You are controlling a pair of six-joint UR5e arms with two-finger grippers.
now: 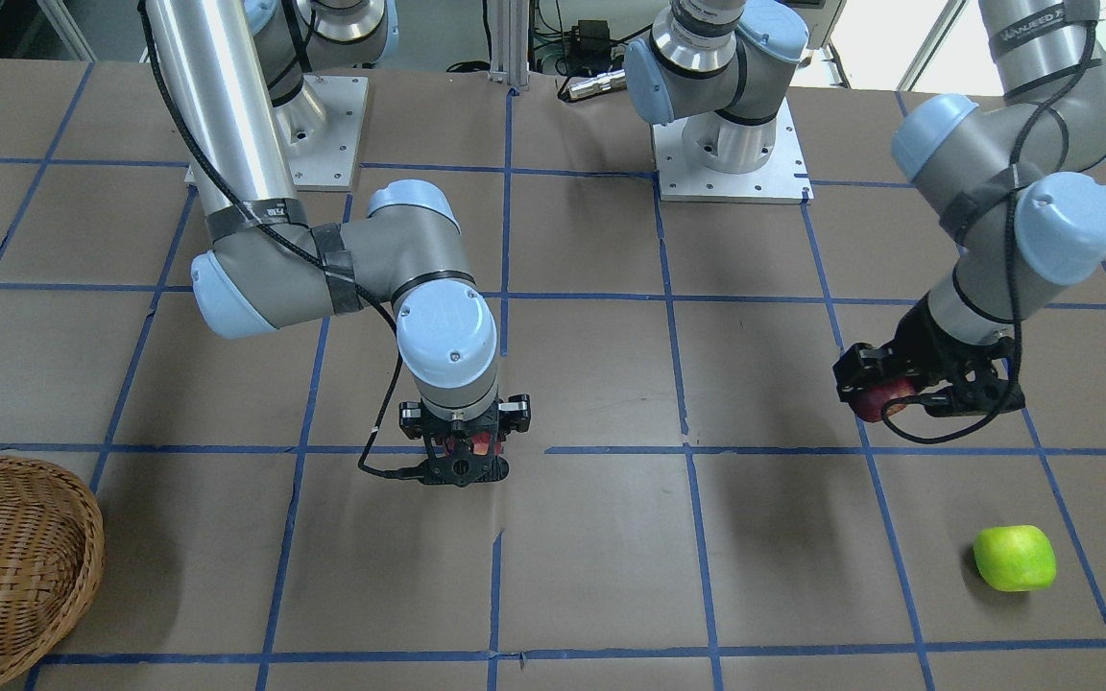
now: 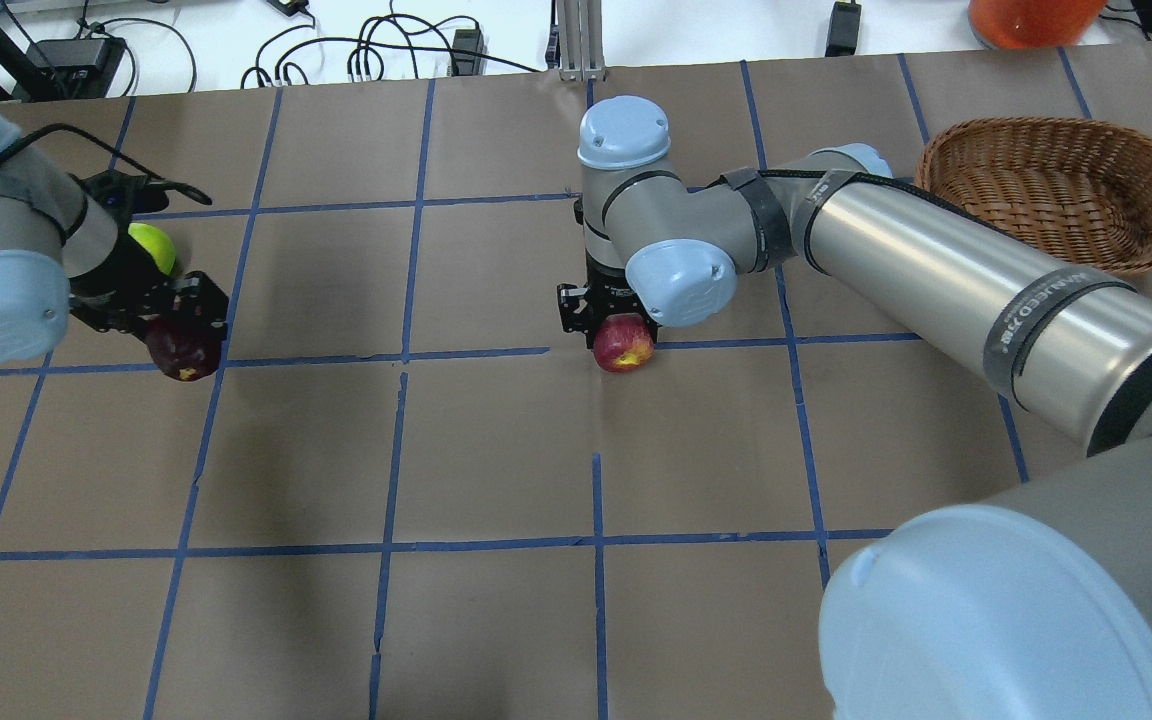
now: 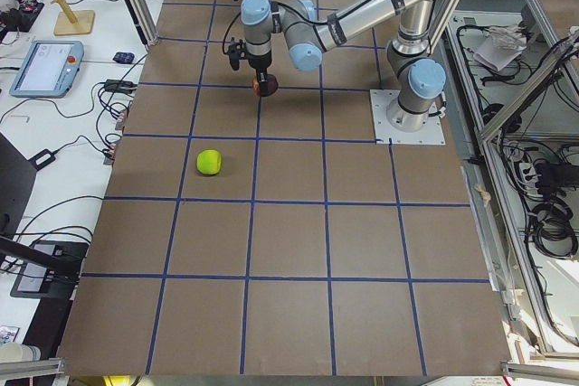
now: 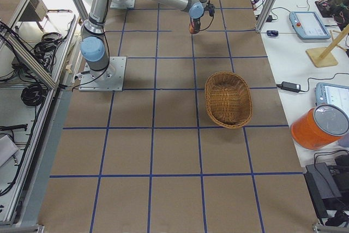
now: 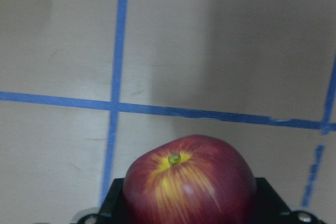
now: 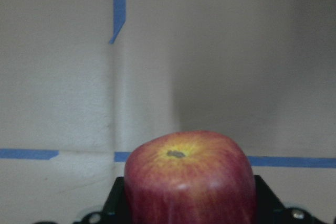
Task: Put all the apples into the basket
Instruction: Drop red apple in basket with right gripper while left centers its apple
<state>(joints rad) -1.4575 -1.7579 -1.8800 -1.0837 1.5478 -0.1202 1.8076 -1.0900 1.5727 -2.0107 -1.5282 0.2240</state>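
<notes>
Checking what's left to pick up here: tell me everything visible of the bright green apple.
The bright green apple is smooth, glossy and rounded, slightly blocky. It lies alone inside one blue-taped square of the brown paper-covered table, touching only that surface; no gripper is on it. The overhead view half hides it behind the left arm.

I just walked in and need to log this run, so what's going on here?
Two robot arms are gathering apples for the basket. The left gripper is shut on the maroon apple, and the right gripper is shut on the red apple near the middle of the table. The green apple lies loose near the left gripper, untouched. The basket is empty on the robot's right, so no apple is in yet.
</notes>
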